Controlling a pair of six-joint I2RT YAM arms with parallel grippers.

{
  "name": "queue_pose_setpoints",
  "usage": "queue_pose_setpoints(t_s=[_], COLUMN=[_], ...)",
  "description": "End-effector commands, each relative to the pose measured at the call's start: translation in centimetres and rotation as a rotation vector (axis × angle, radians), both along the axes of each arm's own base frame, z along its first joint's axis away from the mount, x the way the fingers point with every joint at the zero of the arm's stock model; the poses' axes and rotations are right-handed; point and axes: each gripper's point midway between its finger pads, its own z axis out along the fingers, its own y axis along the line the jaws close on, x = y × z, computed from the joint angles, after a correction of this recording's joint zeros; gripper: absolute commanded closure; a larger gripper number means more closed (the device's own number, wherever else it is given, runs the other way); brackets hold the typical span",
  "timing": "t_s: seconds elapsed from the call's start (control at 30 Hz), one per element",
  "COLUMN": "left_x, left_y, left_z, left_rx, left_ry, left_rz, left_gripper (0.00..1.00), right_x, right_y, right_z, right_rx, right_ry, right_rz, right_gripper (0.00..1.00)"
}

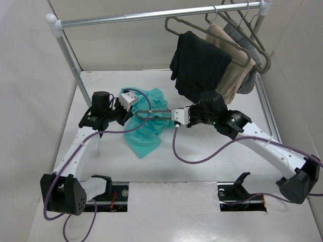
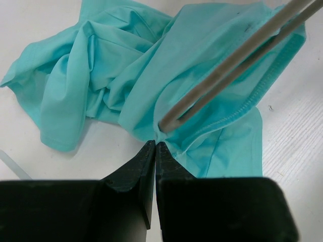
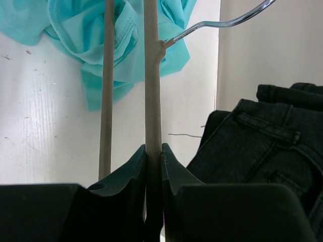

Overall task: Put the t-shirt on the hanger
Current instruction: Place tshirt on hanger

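Note:
The teal t-shirt [image 1: 146, 128] lies crumpled on the white table between the two arms. The grey-taupe hanger [image 1: 157, 112] lies level above it, one end pushed into the cloth. My left gripper [image 1: 135, 111] is at the shirt's left side. In the left wrist view its jaws [image 2: 155, 146] are shut, pinching a puckered edge of the t-shirt [image 2: 126, 85] just below the hanger's rounded end [image 2: 227, 70]. My right gripper [image 1: 176, 117] [image 3: 153, 149] is shut on the hanger's upper bar [image 3: 152, 85]. The silver hook [image 3: 222, 22] points to the back, and the t-shirt [image 3: 96, 35] lies beyond it.
A metal rail [image 1: 151, 15] crosses the back, with a slanted post [image 1: 68, 55] at left. From it hang a black garment [image 1: 199, 63] [image 3: 262, 136], a tan garment [image 1: 233, 75] and a grey one [image 1: 250, 75], close behind my right arm. Purple cables [image 1: 202, 156] trail over the table.

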Motion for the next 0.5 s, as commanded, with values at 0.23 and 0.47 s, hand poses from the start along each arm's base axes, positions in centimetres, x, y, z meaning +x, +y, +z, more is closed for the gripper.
queue_pose_setpoints(t_s=[0.23,0.47], left_x=[0.4,1.0], left_y=[-0.8,-1.0], left_z=[2.4,3.1], left_rx=[-0.044,-0.058], left_ry=[-0.031,-0.030], left_rz=[-0.019,-0.009], left_gripper=[1.00,1.00], right_x=[1.0,-1.4], right_y=[1.8,2.8], right_z=[0.7,-1.3], right_rx=[-0.009,-0.059], right_ry=[-0.113,-0.073], right_rz=[0.050,0.130], right_gripper=[1.00,1.00])
